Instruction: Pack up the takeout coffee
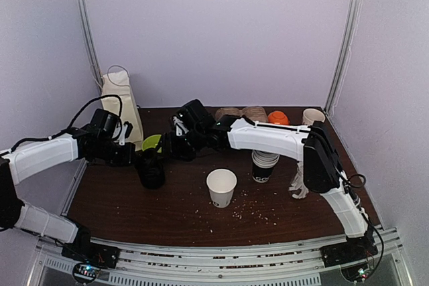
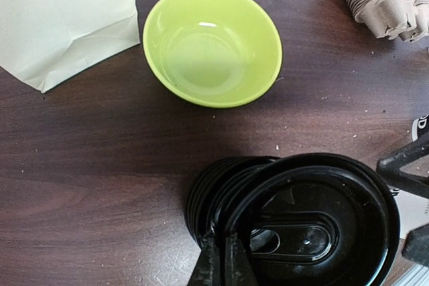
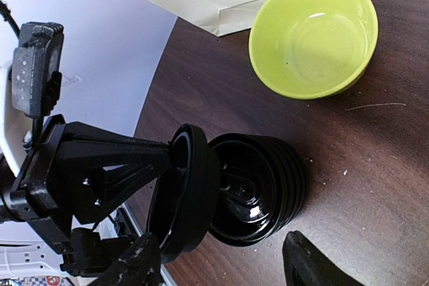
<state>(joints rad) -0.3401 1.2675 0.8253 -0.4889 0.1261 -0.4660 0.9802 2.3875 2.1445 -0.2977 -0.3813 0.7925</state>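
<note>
Left gripper (image 2: 222,259): fingers were pinched together on the rim of one black lid (image 2: 315,232).
Black lid: was tilted, just above the stack of lids (image 2: 201,199) and shifted to one side of it; whether they touched could not be told.
Right gripper (image 3: 221,249): fingers were spread apart, gripping nothing, just beside the stack.
Takeout coffee cup (image 1: 221,187): stood upright and open-topped at mid-table, toward the front edge, apart from both grippers.
Green bowl (image 2: 211,45): sat near the stack, beyond it.
Paper bag (image 2: 60,18): stood beside the bowl, at the table's left rear.
Stacked cups (image 1: 265,164): stood under the right arm.
</note>
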